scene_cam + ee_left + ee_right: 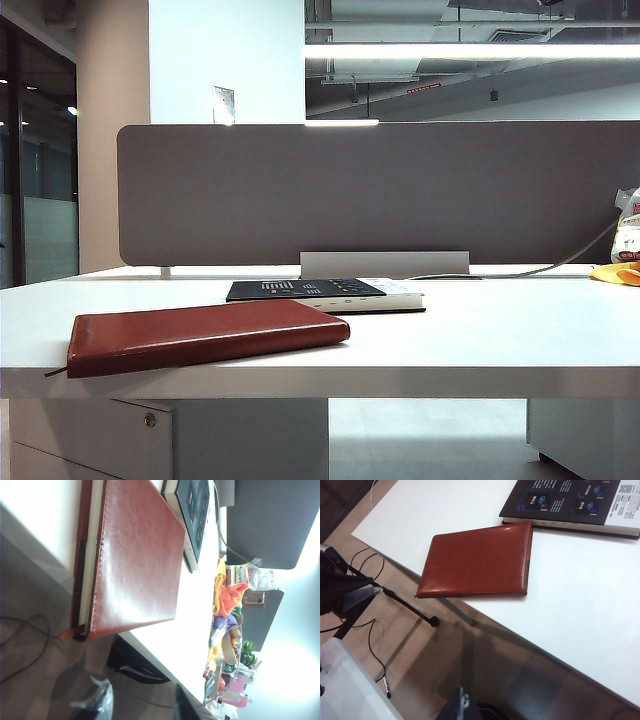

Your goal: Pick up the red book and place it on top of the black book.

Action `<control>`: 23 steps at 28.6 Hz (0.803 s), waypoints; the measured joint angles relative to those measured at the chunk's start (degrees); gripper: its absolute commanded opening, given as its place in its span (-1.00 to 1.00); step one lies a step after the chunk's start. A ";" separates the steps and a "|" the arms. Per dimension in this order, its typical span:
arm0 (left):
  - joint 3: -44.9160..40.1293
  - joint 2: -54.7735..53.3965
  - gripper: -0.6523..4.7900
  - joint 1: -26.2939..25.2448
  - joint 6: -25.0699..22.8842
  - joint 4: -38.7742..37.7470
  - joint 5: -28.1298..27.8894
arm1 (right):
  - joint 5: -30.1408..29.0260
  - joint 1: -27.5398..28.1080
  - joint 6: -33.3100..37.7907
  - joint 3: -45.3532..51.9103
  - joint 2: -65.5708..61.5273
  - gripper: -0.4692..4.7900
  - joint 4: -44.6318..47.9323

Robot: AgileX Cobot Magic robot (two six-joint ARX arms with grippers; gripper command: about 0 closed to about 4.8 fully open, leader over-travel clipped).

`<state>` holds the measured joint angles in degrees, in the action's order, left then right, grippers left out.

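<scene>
Right now I see the red book [205, 335] lying flat at the white table's [480, 340] near edge, overhanging slightly, the black book [320, 292] just behind it, while the left gripper is part open and the right gripper is shut.

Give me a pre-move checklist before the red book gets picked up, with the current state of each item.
1. Red book lies flat at the table's front edge, overhanging slightly: ok.
2. Black book top is free to receive it: ok.
3. The books are apart, not overlapping: ok.
4. Red book's cover is closed: ok.
5. Left claw open and lined up on the red book: part open, with the red book in its camera's view.
6. Right claw out of the way: ok, shut, though I cannot tell how high it is.
</scene>
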<state>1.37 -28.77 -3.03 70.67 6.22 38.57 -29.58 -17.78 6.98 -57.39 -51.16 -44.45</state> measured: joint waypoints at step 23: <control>14.08 -23.56 -0.18 0.00 -0.63 8.72 3.54 | 0.00 -0.02 -0.61 0.00 -1.16 -0.82 -0.11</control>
<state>15.44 -52.34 -3.03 70.04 14.94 42.11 -29.58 -17.80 6.37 -57.39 -52.31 -44.56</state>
